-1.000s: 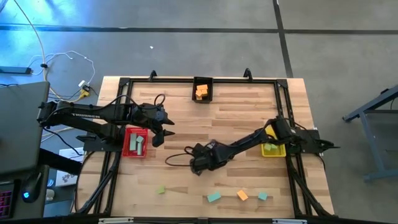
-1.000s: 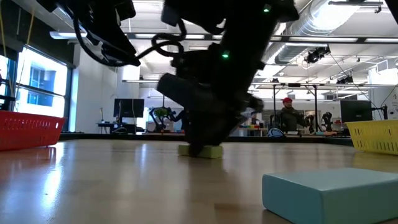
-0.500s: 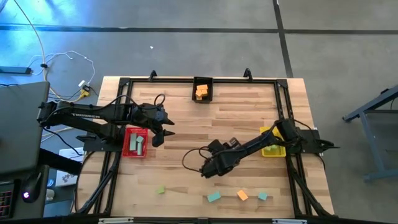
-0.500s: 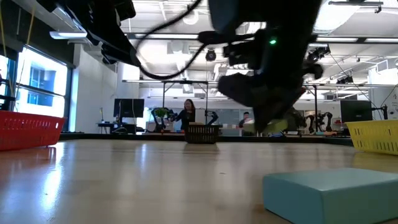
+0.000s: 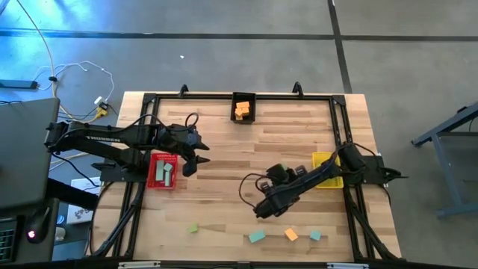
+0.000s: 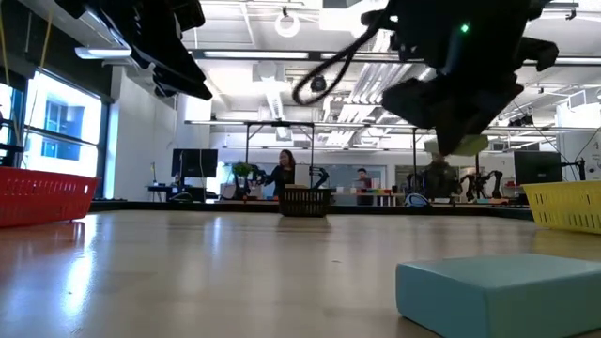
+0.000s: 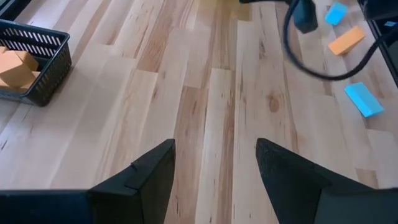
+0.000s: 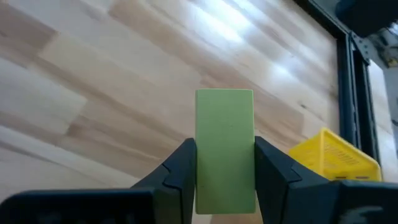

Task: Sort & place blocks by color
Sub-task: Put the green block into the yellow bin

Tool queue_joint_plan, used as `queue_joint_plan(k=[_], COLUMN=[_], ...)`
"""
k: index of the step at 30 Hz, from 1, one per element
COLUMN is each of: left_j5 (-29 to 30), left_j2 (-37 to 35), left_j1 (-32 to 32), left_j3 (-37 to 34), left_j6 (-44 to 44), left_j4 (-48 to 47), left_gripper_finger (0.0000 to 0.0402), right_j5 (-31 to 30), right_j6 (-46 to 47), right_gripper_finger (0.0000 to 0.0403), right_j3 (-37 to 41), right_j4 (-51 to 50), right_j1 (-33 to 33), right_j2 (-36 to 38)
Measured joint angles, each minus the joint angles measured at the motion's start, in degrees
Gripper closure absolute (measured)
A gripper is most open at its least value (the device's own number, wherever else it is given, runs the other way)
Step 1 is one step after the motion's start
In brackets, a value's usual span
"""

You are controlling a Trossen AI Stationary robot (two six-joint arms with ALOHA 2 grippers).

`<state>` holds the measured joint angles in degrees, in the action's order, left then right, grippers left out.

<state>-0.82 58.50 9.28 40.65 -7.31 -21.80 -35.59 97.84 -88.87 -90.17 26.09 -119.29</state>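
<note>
Right gripper clamps a green block above bare mid-table, yellow bin near; left gripper half open beside red bin.

Open tabletop between bins

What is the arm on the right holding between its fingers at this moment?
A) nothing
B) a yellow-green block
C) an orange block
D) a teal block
B: the right wrist view shows the right gripper clamped on a yellow-green block, held above the wooden table with the yellow bin beyond it.
</note>
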Motion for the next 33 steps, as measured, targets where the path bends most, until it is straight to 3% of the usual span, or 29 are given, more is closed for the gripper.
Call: queue_joint_plan(k=[6, 18, 33], left_j5=[0.00, 0.00, -0.20], left_j2=[0.02, 0.02, 0.02], left_j1=[-0.04, -0.04, -0.64], left_j3=[-0.27, -2.98, -4.31], left_j6=[0.00, -0.02, -2.14], left_j4=[-0.15, -0.59, -0.44], left_gripper_finger=[0.0192, 0.0192, 0.0192], right_j5=[-1.04, 0.59, 15.85], right_j6=[2.72, 10.58, 28.57], right_gripper_finger=[0.0306, 0.0306, 0.0303], right_j3=[1.69, 14.77, 31.18], right_j4=[0.20, 0.22, 1.62], right_j1=[0.38, 1.62, 8.67], right_j2=[2.38, 14.59, 31.79])
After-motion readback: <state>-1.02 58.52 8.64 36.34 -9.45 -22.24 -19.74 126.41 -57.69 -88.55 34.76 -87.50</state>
